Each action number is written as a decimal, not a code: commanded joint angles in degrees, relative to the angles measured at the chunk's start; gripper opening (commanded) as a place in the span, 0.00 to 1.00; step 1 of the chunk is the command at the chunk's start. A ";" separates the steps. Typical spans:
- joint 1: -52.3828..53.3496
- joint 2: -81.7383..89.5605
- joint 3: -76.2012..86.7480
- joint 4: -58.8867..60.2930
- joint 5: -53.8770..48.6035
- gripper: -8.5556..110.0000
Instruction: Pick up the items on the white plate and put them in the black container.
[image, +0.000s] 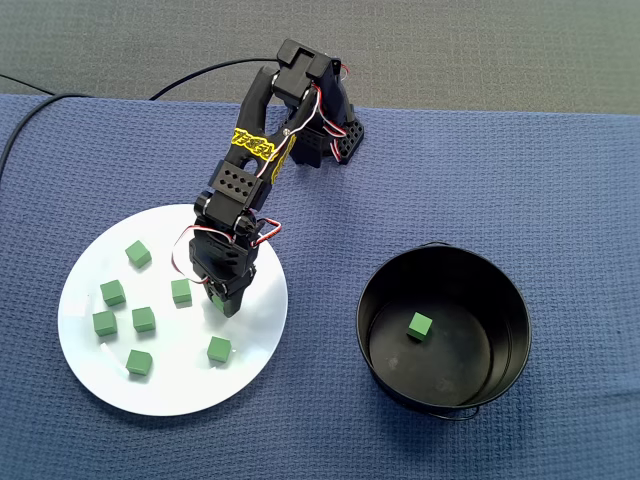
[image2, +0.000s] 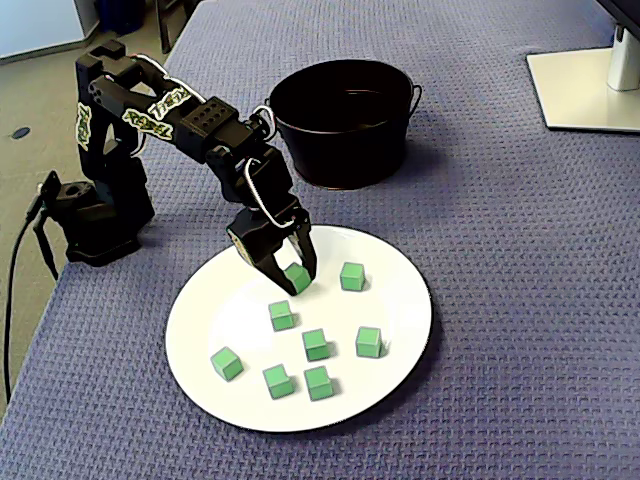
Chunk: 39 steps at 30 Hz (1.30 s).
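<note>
"Fixed views both show the gripper (image2: 297, 285) low over the white plate (image2: 400, 310). What do we see in its jaws?"

"We see them narrowed around one green cube (image2: 296, 274), pressing its sides. Seven other cubes (image: 144, 319) lie loose on the plate. Another cube (image: 420, 325) sits inside the black bucket (image: 507, 310), well apart."

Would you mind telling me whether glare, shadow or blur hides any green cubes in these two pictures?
In a fixed view the white plate is bright but its cubes stay sharp, and the cube in the black container shows; in a fixed view the container's near wall hides that cube.
</note>
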 joint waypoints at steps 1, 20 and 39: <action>0.09 4.39 -6.15 6.24 3.87 0.07; -40.34 16.70 -52.47 40.69 30.94 0.07; -52.91 -0.26 -22.76 12.57 29.62 0.08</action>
